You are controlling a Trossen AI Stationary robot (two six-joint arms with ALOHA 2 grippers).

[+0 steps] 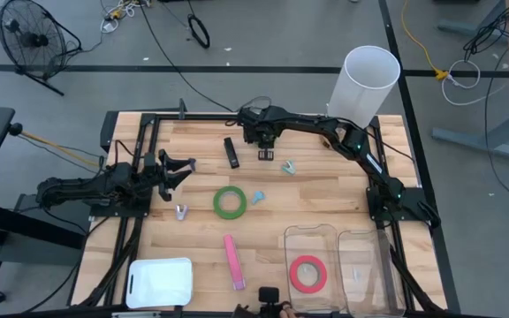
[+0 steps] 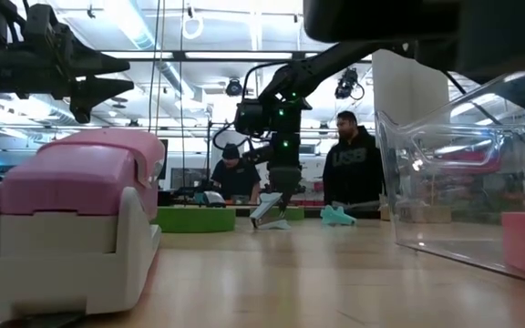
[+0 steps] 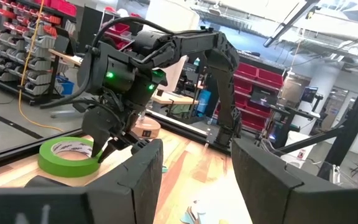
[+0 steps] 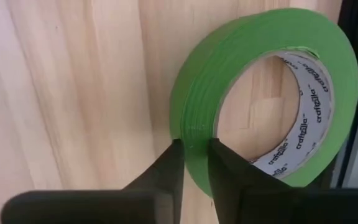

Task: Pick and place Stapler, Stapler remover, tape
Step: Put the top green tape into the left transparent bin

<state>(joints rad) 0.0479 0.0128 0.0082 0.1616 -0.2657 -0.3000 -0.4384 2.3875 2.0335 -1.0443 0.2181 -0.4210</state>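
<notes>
A green tape roll (image 4: 260, 93) lies on the wood at the table's far middle, with my right gripper (image 4: 196, 158) shut on its wall. In the high view, my right gripper (image 1: 266, 146) covers this roll. A second green tape roll (image 1: 230, 201) lies flat at mid-table. The red-pink tape roll (image 1: 307, 274) lies inside a clear bin (image 1: 292, 237). A pink stapler (image 1: 234, 261) lies near the front, a black stapler (image 1: 231, 152) at the far middle, and a teal staple remover (image 1: 288, 166) beside it. My left gripper (image 1: 184, 168) waits open at the table's left. My right gripper pinches the green roll's wall (image 4: 194, 134) with one finger (image 4: 166, 168) outside and the other inside the open centre. The fingers come steeply from above. In the left wrist view, the roll (image 3: 70, 155) sits flat on the table.
A tall white cylinder (image 1: 365, 84) stands at the far right. A second clear bin (image 1: 365, 269) sits right of the first, and a white lid (image 1: 159, 283) lies at the front left. Small removers (image 1: 259, 196), (image 1: 181, 211) lie near mid-table. People (image 2: 349, 164) stand beyond the far edge.
</notes>
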